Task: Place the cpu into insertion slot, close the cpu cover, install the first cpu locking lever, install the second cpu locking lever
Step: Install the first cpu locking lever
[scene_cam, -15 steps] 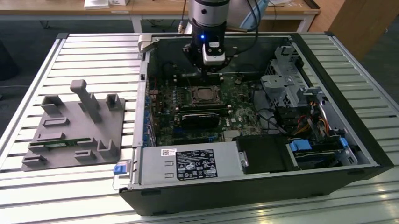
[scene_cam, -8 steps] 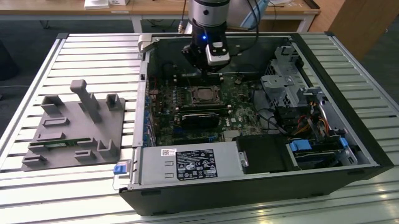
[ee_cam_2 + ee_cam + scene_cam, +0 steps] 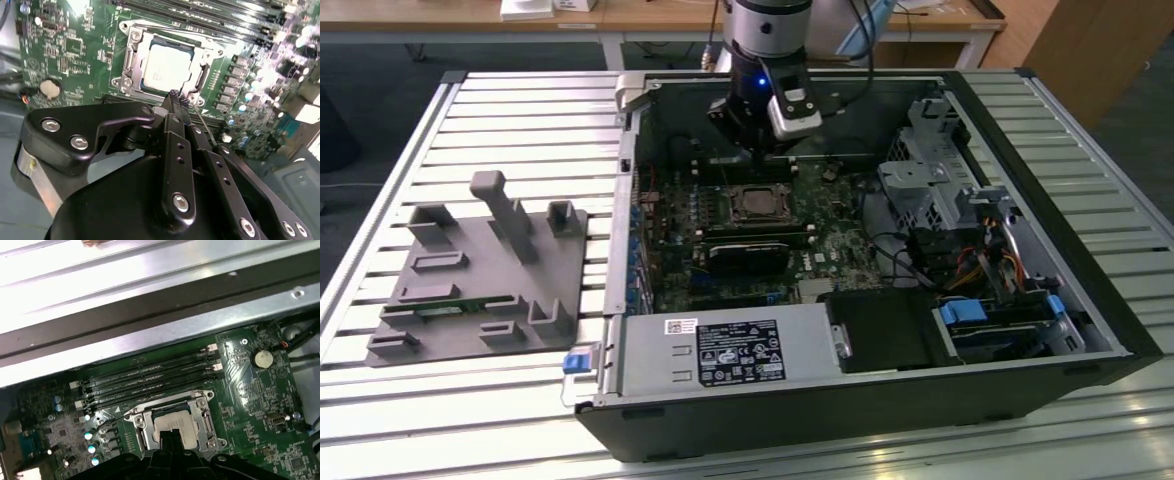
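Judging by the socket, you are at the lever stage. The cpu lies flat in the insertion slot on the green board, and the cpu cover looks folded down around it, its silver frame bordering the chip's grey top in both wrist views. Your gripper hangs just above the socket's edge, on the side toward the far bank of long black memory slots. Its two black fingers are drawn together to a narrow tip, with nothing that I can make out between them. In the exterior view you can see the gripper standing nearly upright inside the open computer case, just past the cpu on the side away from the camera. A thin wire locking lever runs out from the socket corner right beside the fingertips, toward the row of blue-topped capacitors. It seems to stand free rather than tucked under its catch, though I cannot be certain of that. To my eye, working that wire calls for a small, exact contact. You would want the closed tip set on the lever's handle end, pressing it down and sideways beneath its hook, and you would want to keep clear of the cover frame, the capacitors and the bare board around them.
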Controlling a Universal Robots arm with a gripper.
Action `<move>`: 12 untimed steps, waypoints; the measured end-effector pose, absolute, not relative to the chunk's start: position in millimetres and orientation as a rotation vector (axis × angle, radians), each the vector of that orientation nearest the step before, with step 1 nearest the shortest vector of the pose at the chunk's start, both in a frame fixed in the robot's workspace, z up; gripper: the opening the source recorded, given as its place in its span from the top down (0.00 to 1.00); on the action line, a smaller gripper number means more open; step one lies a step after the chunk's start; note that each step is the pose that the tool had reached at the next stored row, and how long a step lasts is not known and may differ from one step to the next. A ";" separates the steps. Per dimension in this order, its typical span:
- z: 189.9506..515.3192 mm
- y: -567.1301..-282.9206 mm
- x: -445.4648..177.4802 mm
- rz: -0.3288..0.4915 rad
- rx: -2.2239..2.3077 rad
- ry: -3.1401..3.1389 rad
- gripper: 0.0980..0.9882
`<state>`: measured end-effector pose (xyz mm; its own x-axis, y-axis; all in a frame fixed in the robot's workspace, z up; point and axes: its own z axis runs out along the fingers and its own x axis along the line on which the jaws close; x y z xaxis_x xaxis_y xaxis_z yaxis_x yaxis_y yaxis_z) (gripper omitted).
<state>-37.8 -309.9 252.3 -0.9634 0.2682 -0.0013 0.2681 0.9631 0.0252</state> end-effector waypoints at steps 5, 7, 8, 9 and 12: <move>251.9 -309.9 -37.8 0.039 0.282 3.125 0.99; 251.6 -309.9 -37.8 0.040 0.227 3.130 0.99; 251.5 -309.9 -37.8 0.039 0.199 3.132 0.99; 251.3 -309.9 -37.8 0.040 0.170 3.134 0.99; 250.8 -310.0 -39.2 0.040 0.111 3.137 0.99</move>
<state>-39.2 -310.0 250.8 -0.9975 0.0705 -0.0014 0.0704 0.9972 0.0253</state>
